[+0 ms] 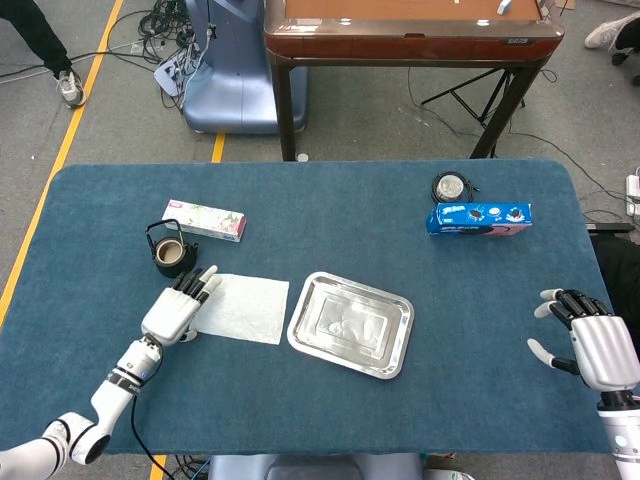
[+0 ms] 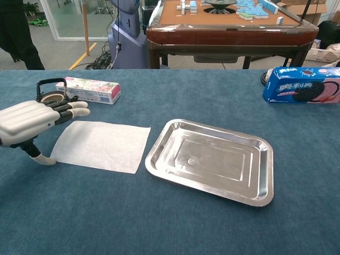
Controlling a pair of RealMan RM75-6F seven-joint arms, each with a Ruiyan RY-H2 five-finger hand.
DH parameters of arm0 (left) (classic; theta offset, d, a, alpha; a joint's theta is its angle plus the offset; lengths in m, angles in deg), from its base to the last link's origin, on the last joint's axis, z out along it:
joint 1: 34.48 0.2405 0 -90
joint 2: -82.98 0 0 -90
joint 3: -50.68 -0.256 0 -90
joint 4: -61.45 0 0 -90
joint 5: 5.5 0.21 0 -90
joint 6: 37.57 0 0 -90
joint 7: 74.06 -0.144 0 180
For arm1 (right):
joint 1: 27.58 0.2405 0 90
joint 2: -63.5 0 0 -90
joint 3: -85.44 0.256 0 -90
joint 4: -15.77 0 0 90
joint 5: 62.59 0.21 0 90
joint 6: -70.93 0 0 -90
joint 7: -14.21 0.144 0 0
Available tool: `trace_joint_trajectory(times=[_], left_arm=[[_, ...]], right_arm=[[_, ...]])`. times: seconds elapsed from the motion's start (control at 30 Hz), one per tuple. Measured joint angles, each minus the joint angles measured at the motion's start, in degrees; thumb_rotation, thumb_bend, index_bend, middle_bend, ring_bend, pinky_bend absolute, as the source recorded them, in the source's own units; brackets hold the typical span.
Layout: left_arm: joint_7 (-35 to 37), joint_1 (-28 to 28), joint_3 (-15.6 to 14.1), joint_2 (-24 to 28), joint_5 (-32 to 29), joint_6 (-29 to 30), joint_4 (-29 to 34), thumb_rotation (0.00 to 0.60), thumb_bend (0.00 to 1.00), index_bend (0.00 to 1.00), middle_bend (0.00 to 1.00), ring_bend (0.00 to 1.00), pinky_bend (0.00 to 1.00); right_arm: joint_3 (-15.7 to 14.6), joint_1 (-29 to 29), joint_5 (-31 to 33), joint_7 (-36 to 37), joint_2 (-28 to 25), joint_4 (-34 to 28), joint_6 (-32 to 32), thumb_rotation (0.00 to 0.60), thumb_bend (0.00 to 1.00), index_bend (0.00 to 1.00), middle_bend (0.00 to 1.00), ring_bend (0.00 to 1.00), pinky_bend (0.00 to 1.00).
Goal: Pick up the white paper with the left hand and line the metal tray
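The white paper (image 1: pixel 245 308) (image 2: pixel 101 145) lies flat on the blue table, just left of the metal tray (image 1: pixel 350 324) (image 2: pixel 211 159), which is empty. My left hand (image 1: pixel 177 308) (image 2: pixel 32 122) hovers at the paper's left edge with fingers stretched out and apart, holding nothing; its thumb tip is close to the paper's near left corner. My right hand (image 1: pixel 590 342) hovers far off at the table's right edge, fingers spread, empty. The chest view does not show the right hand.
A small black kettle (image 1: pixel 169 253) (image 2: pixel 49 94) and a flowered box (image 1: pixel 204 220) (image 2: pixel 88 90) sit just behind the left hand. A blue cookie box (image 1: pixel 479 218) (image 2: pixel 302 85) and a round dark object (image 1: pixel 451 186) are at the back right. A brown table (image 1: pixel 412 30) stands beyond.
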Motion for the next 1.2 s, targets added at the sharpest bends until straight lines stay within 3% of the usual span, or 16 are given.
trace_joint_trajectory(times=[0.7, 1.2], left_arm=[[3.4, 0.4, -0.2, -1.6, 0.5, 1.9, -2.4, 0.600, 0.04, 0.06, 0.00, 0.00, 0.08], [10.6, 1.4, -1.3, -2.8, 3.0, 6.3, -7.0, 0.600, 0.04, 0.12, 0.00, 0.00, 0.09]], right_arm=[[0.1, 0.0, 0.1, 0.4, -0.1, 0.1, 0.0, 0.600, 0.20, 0.45, 0.32, 0.24, 0.31], [-0.1, 0.2, 0.2, 0.1, 0.1, 0.2, 0.4, 0.600, 0.20, 0.45, 0.32, 0.24, 0.30]])
